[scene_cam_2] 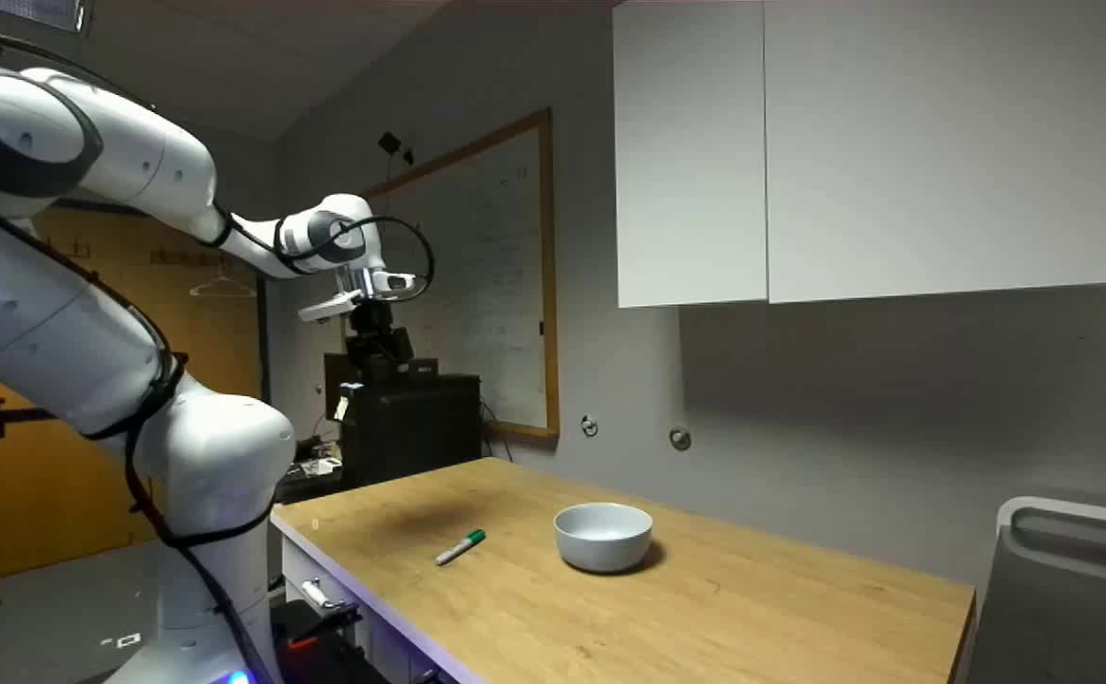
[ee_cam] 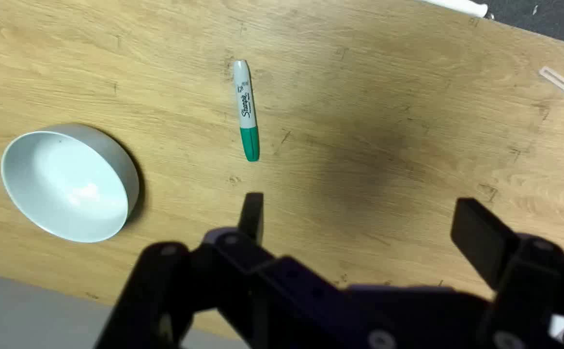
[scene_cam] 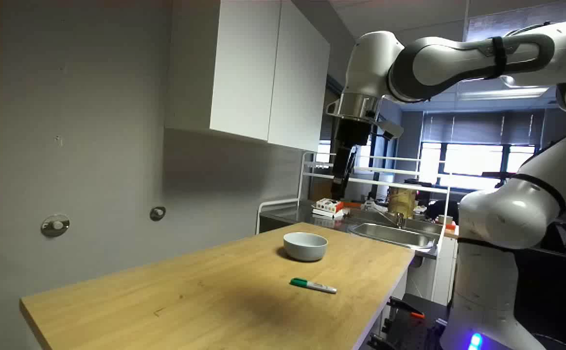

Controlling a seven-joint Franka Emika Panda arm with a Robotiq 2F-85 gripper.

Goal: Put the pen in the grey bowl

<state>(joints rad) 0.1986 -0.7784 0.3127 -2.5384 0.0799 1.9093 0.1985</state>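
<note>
The pen is a grey marker with a green cap. It lies flat on the wooden tabletop in both exterior views (scene_cam: 313,285) (scene_cam_2: 460,548) and in the wrist view (ee_cam: 246,109). The grey bowl stands upright beside it in both exterior views (scene_cam: 305,247) (scene_cam_2: 602,538), and at the left of the wrist view (ee_cam: 69,184). No object shows inside the bowl in the wrist view. My gripper (ee_cam: 359,199) is open, with nothing between its fingers. It hangs high above the table in an exterior view (scene_cam: 339,189), apart from pen and bowl. Its dark fingers blend into a black background in an exterior view (scene_cam_2: 377,361).
The wooden table (scene_cam: 190,291) runs along a grey wall. White cabinets (scene_cam: 263,73) hang above the wall side. A white rack (scene_cam: 375,181) and a sink (scene_cam: 395,236) stand beyond one table end. A small pale clip-like piece (ee_cam: 559,81) lies near the table edge.
</note>
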